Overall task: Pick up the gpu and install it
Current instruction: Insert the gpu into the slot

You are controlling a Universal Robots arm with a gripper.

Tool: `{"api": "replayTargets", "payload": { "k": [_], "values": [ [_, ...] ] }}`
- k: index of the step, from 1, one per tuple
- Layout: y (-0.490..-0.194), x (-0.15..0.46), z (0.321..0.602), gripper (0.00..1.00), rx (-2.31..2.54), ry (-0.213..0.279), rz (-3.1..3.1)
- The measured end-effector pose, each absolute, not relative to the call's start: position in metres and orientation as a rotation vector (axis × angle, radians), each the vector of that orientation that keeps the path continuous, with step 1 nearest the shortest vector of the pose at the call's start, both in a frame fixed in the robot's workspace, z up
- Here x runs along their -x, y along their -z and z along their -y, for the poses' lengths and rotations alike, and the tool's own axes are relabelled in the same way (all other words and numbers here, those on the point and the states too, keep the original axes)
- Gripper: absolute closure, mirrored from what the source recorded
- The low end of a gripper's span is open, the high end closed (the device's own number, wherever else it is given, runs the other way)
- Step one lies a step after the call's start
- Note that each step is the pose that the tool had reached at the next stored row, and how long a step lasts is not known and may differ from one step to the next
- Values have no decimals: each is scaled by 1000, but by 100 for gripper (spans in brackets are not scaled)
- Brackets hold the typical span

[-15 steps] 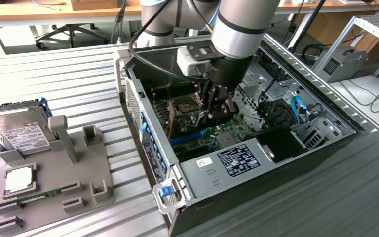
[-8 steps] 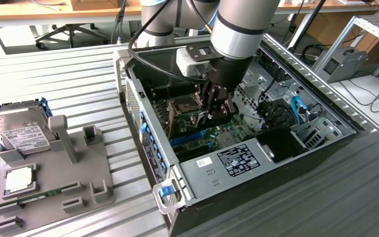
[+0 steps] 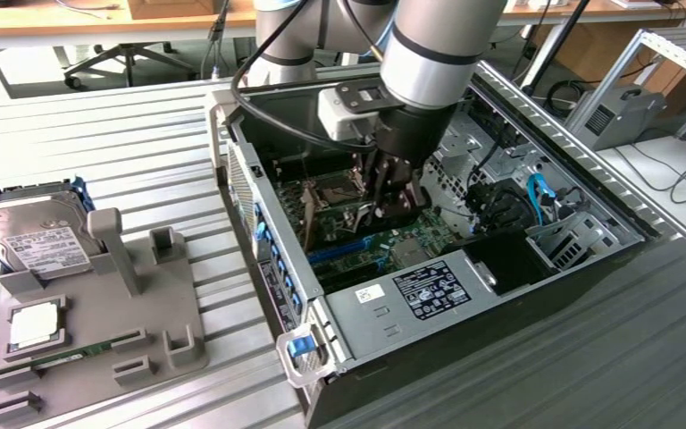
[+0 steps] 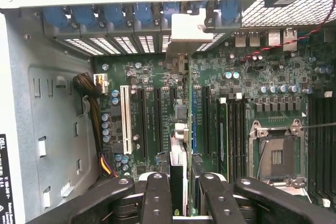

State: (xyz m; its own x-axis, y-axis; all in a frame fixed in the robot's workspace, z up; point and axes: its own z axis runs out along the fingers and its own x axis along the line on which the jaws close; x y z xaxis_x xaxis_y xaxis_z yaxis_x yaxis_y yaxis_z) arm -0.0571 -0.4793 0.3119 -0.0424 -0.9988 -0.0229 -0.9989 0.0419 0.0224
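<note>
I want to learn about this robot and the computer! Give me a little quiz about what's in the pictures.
1. True or false: the hard drive lies inside the computer case.
2. What is the hand gripping? A) the gpu B) a RAM stick C) a cable
3. Fill in the gap: inside the case, under the gpu, lies the big green ____.

Key
1. False. It stands in the grey holder outside the case.
2. A. The thin card sits edge-on between the fingers.
3. motherboard
</note>
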Motion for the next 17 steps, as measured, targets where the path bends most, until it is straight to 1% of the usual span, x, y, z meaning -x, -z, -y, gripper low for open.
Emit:
{"api": "replayTargets", "payload": {
  "k": [17],
  "values": [
    [-304, 61, 477, 74, 2173, -50, -2266]
  ]
}}
